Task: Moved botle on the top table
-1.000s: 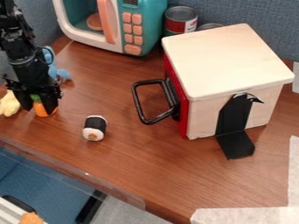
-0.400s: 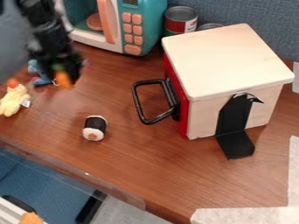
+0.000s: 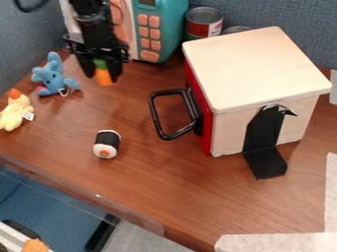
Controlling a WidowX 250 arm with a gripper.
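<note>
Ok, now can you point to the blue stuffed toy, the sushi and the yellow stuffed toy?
Blue stuffed toy (image 3: 52, 77): camera view, body.
Sushi (image 3: 107, 143): camera view, dark wrap.
Yellow stuffed toy (image 3: 13, 115): camera view, body.

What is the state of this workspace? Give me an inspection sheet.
Surface: brown table, pale tape at lower right
Job's things: orange-and-green toy, held off the table
Clutter: blue toy, yellow toy, sushi-like toy, pale-topped box with black handle
Gripper: jaws closed on the orange-and-green toy
Cables: dark loop at upper left, possibly one
Surroundings: toy microwave, can, blue-grey panel behind
</note>
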